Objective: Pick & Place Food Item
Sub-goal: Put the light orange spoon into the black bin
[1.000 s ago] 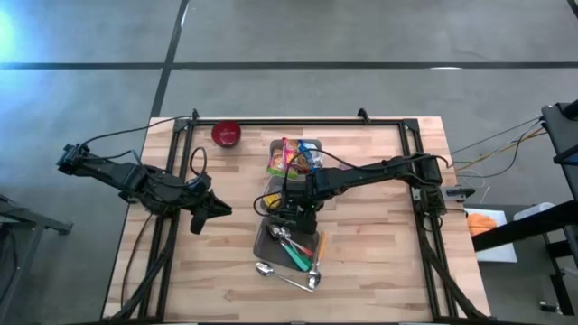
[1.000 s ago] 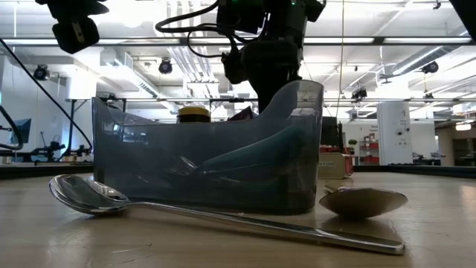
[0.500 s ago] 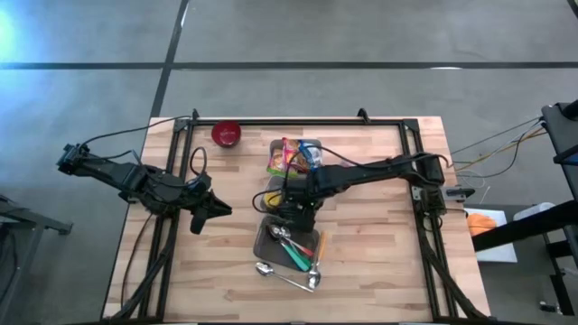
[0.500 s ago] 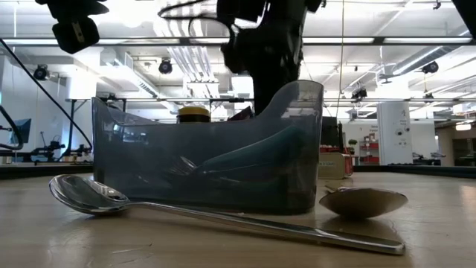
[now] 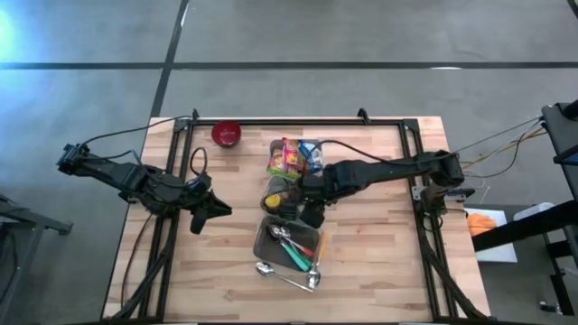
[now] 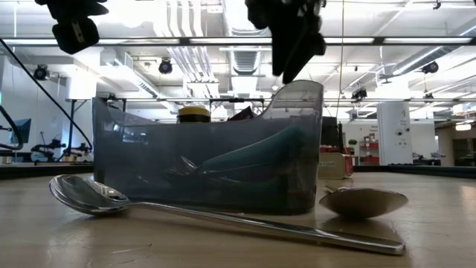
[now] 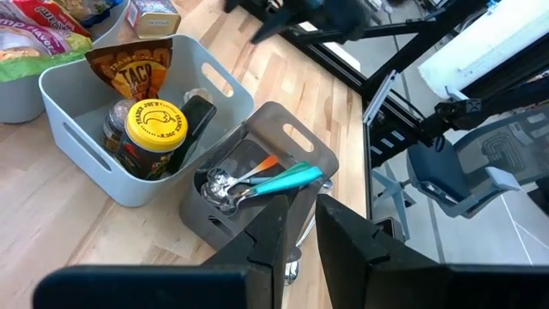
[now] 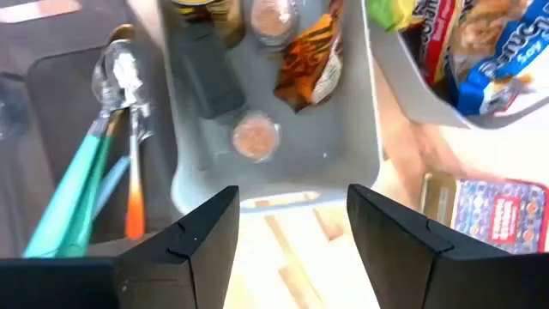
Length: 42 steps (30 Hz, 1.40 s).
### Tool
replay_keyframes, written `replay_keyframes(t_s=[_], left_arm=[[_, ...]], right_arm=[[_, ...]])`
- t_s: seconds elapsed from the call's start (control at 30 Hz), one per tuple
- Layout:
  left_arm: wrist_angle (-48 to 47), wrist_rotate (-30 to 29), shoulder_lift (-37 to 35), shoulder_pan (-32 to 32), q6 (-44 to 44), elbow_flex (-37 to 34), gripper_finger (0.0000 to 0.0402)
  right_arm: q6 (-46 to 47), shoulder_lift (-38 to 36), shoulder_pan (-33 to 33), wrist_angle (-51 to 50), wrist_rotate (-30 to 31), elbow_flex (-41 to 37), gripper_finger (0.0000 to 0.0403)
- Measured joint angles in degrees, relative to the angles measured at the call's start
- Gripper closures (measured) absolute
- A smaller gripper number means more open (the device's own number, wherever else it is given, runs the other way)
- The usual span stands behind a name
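Observation:
A grey bin [image 5: 282,200] stands mid-table. It holds a yellow-lidded jar [image 7: 154,124], an orange taco packet [image 8: 310,62], a small round-lidded jar [image 8: 256,136] and a black item [image 8: 214,81]. My right gripper [image 8: 296,232] hangs open above the bin's near end, fingers pointing steeply down with nothing between them; the high view shows my right gripper [image 5: 310,215] by the bin's right side. My left gripper [image 5: 215,209] waits shut over the table's left part, raised and touching nothing.
A grey cutlery tray [image 5: 289,244] with spoons and teal-handled utensils sits just near of the bin, and a loose spoon [image 6: 223,216] lies in front of it. A second bin with snack bags [image 5: 294,157] and a red bowl [image 5: 227,134] stand at the far side.
My right gripper has risen clear above the grey bin, shifted slightly toward the table's right and rolled about its own axis. Its fingers keep the same gap.

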Motion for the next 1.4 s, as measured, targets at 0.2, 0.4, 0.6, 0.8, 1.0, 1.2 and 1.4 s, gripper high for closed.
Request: replay_keyframes(t_s=[0.2, 0.4, 0.6, 0.8, 1.0, 1.2, 1.4], left_arm=[[-0.30, -0.01, 0.00, 0.00, -0.02, 0.00, 0.0335], [-0.41, 0.00, 0.00, 0.00, 0.00, 0.00, 0.0335], [-0.46, 0.00, -0.02, 0.00, -0.02, 0.00, 0.0335], [-0.70, -0.01, -0.03, 0.00, 0.00, 0.00, 0.0335], [-0.67, -0.02, -0.04, 0.00, -0.02, 0.00, 0.0335], [-0.70, -0.02, -0.04, 0.00, -0.02, 0.00, 0.0335], [-0.72, -0.01, -0.04, 0.00, -0.02, 0.00, 0.0335]], right_arm=[[2.26, -0.93, 2.71, -0.23, -1.50, -0.16, 0.0188], [5.18, -0.51, 6.75, 0.53, -5.49, -0.24, 0.0188], [15.50, -0.58, 13.18, 1.53, -3.00, -1.00, 0.0188], [38.89, -0.53, 17.98, 2.66, -2.96, -3.18, 0.0188], [57.83, -0.03, 21.53, 4.21, -2.76, -7.05, 0.0188], [70.91, 2.50, 23.64, 7.63, -2.86, -8.76, 0.0188], [77.22, 6.07, 23.69, 8.59, -2.85, -9.27, 0.0188]])
